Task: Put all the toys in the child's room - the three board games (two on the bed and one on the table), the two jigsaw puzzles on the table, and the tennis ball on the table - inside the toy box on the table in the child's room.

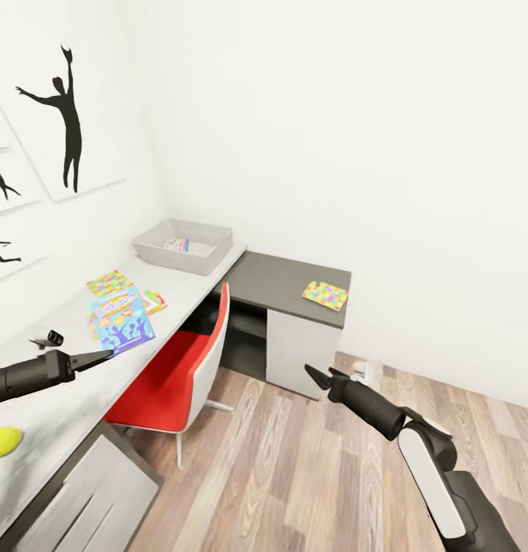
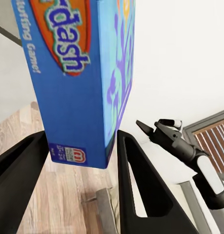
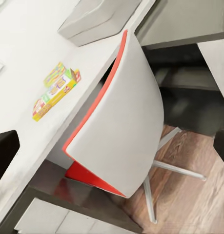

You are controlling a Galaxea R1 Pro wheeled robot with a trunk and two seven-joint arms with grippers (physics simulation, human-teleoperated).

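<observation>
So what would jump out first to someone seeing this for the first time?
Probably the blue board game clamped between the left gripper fingers, held above the long pale table. Next, the red chair tucked under that table, and the grey toy box at its far end by the wall.

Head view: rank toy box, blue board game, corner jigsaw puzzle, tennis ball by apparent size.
1. toy box
2. blue board game, held nearer the camera, so this ranking is unsure
3. jigsaw puzzle on the dark side section
4. tennis ball, partly cut off
</observation>
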